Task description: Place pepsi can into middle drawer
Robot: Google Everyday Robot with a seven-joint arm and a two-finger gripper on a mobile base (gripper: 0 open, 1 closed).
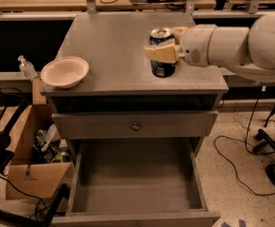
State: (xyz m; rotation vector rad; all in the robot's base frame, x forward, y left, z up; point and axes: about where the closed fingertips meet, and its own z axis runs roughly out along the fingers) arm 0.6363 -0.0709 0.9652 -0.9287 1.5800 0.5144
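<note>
Hand [163,42]: clamped around upright pepsi can [163,68], at counter [113,46] front right; white bowl [64,72] front left; middle drawer [137,186] open below counter

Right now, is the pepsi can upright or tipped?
Upright. The pepsi can has its silver top facing up and its sides vertical, clamped in the gripper at the right side of the cabinet top.

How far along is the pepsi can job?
Done: the middle drawer is pulled open below the closed knobbed drawer front, and the can has been grasped.
In hand: the gripper is shut on the pepsi can, upright, over the front right of the cabinet top.
Left: bring the can forward past the top's edge, lower it into the drawer and release.
</note>
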